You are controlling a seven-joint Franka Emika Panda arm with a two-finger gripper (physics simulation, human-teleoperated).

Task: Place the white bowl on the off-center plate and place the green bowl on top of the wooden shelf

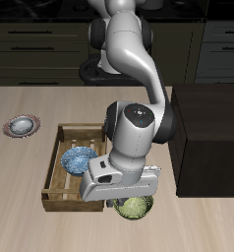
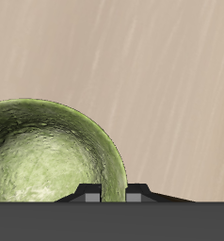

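The green bowl (image 1: 136, 207) sits near the table's front edge, mottled yellow-green; in the wrist view the green bowl (image 2: 48, 160) fills much of the picture. My gripper (image 1: 127, 197) hangs right over it. Seen from the wrist, the gripper (image 2: 110, 194) has its two fingertips (image 2: 87, 193) close together, one on each side of the bowl's rim, shut on it. Far across the table, the white bowl (image 1: 22, 124) seems to rest on a reddish-rimmed plate (image 1: 8, 128). The dark wooden shelf (image 1: 209, 138) stands beside the arm, its flat top bare.
A pale slatted wooden tray (image 1: 60, 192) lies next to the green bowl and holds a blue patterned bowl (image 1: 78, 157). The arm's body hides part of the tray. Dark cabinets run behind the table.
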